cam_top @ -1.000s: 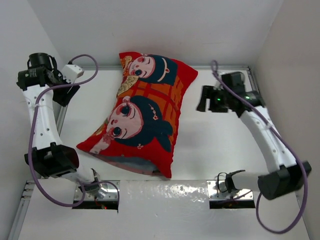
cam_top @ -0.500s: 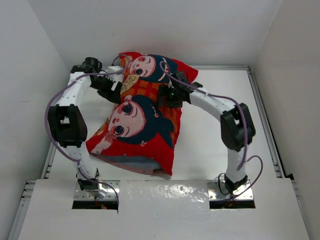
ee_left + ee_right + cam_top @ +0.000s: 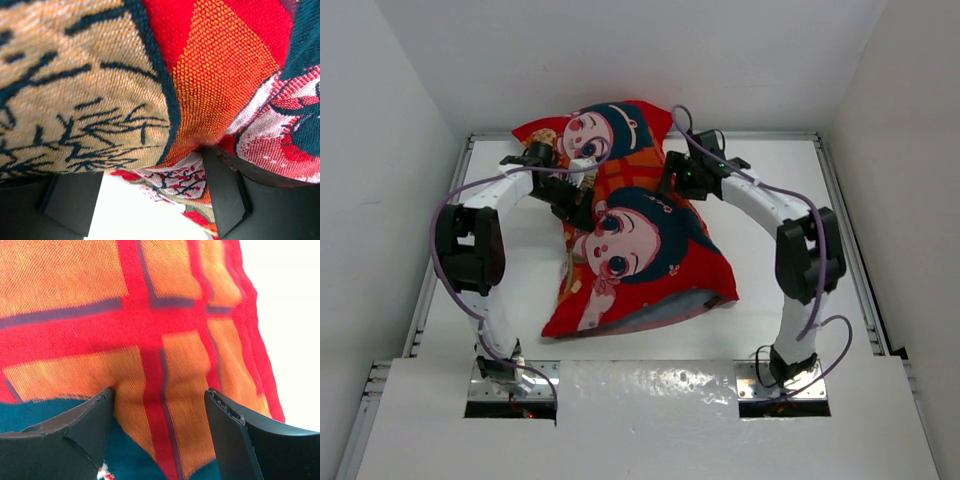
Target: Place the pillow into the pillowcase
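The red pillowcase (image 3: 640, 250) with doll faces lies plump across the table, one end at the back wall and the other toward the front right. The pillow is hidden; only the case's fabric shows. My left gripper (image 3: 570, 200) is open against the case's left side at mid length. In the left wrist view, the gripper (image 3: 152, 162) has its jaws partly apart, with printed fabric (image 3: 200, 75) bulging between the tips. My right gripper (image 3: 675, 178) is open at the case's right side. In the right wrist view, the gripper's open fingers rest against a bulge of orange-red fabric (image 3: 150, 315).
White walls enclose the table (image 3: 790, 230) at the back and both sides. Metal rails run along the left and right edges. A white shelf (image 3: 650, 400) covers the front by the arm bases.
Both arms swung in from the sides and closed in on the pillowcase. Since half a second ago the case has turned, with its near end swung right and its far end against the back wall.
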Tool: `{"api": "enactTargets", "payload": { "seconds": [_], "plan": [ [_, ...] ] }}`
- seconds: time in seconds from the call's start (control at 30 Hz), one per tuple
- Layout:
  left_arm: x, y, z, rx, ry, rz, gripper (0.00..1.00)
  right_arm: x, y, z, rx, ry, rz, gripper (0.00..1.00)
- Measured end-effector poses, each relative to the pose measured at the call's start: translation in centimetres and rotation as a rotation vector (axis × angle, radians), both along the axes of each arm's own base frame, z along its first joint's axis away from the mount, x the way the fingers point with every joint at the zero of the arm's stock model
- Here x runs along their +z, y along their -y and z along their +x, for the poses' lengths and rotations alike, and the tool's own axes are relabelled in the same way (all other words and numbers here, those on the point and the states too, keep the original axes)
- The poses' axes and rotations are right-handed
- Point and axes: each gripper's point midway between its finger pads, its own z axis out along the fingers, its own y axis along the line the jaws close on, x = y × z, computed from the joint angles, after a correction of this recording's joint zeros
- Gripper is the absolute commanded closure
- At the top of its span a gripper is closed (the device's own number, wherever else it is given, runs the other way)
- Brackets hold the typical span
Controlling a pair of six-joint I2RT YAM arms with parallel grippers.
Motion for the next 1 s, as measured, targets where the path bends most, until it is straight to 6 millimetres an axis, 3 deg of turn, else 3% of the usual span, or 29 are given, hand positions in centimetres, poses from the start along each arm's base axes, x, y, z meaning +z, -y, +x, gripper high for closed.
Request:
{"api": "enactTargets", "payload": {
  "seconds": [0.13,0.3,0.6,1.0],
  "plan": [
    [-0.3,-0.1,-1.5,-0.019,-0.009,0.007,0.26,1.1,0.8,-2.1,-0.003,0.041,0.009,0.29],
    [-0.1,-0.6,-1.5,-0.019,0.002,0.037,0.26,1.3,1.0,-4.3,-0.012,0.065,0.042,0.28],
    [0.9,-1.5,-0.8,-0.011,0.043,0.08,0.25,1.6,1.7,-5.2,-0.031,0.083,0.046,0.28],
    [0.7,-2.2,0.0,0.015,0.063,0.12,0.24,-0.1,2.6,-8.9,-0.094,0.074,0.124,0.29]
  ]
}}
